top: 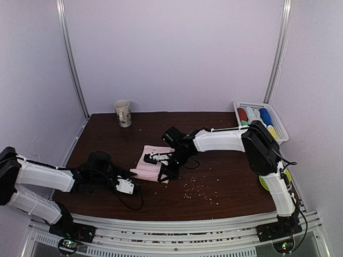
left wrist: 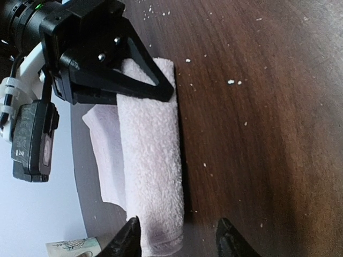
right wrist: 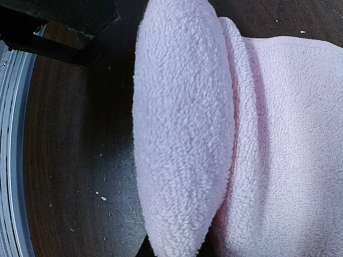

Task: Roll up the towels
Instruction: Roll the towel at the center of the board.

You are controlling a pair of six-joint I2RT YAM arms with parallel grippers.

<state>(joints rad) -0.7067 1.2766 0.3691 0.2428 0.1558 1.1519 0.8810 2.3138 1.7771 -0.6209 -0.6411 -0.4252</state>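
A pale pink towel (top: 150,167) lies left of the table's middle, its near edge rolled up, with most of it still spread flat behind. My right gripper (top: 159,165) is shut on the roll's far end, and its black fingers (left wrist: 155,85) show in the left wrist view. The right wrist view is filled by the towel (right wrist: 182,139), which hides the fingertips. My left gripper (left wrist: 178,241) is open at the roll's near end. The roll sits against its left finger (left wrist: 128,238), with bare table up to the right one.
A patterned mug (top: 123,113) stands at the back left. A white slatted basket (top: 236,110) at the back right holds several coloured rolls. Pale crumbs (top: 198,190) are scattered on the dark wooden table (top: 225,166). A green disc (top: 265,183) lies by the right arm.
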